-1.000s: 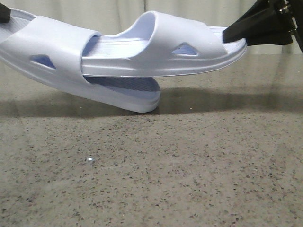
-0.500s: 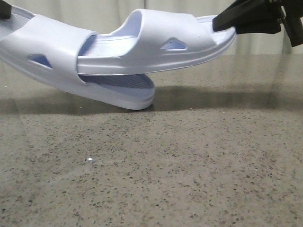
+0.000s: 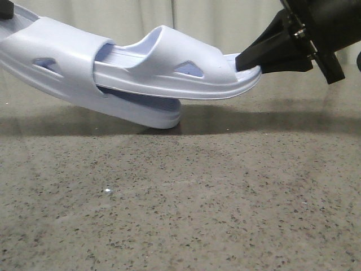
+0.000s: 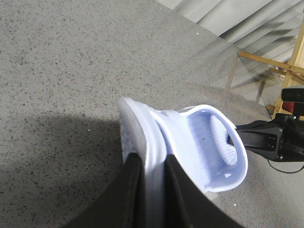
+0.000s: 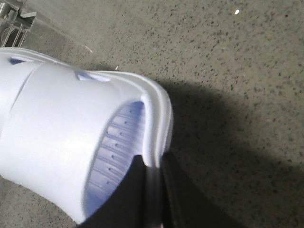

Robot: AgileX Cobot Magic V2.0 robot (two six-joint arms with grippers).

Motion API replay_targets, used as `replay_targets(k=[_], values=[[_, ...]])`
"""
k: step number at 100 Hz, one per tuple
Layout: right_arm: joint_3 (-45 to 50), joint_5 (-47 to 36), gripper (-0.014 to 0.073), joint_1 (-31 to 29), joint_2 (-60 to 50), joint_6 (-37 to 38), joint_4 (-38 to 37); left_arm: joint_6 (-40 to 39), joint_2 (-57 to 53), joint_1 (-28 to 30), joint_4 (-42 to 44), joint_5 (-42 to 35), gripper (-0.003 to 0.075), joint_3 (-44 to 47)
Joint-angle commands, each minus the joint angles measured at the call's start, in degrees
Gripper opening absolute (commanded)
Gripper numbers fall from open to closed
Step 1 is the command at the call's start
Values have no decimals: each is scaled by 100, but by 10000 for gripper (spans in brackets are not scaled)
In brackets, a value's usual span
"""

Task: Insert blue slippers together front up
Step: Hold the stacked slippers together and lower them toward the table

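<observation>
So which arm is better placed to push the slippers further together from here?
Right, probably. The right gripper holds the upper slipper by its toe, lined up to slide under the strap of the lower slipper, which the left gripper braces, heel on the table.

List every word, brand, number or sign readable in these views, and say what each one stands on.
None: no readable text shows in any view.
Left slipper: plain strap and sole, no brand or size mark visible.
Right slipper: plain as well, only ribs on the footbed.
Left gripper and right gripper: black fingers, no label.
Speckled table: no markings.
</observation>
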Motion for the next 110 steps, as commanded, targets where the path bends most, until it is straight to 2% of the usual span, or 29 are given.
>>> replay_targets(k=[1, 110], values=[[-168, 1012, -106, 234, -192, -48, 397, 28, -122, -182, -590, 897, 15, -155], [-360, 1267, -106, 353, -192, -144, 526, 133, -122, -182, -840, 1108, 15, -155]])
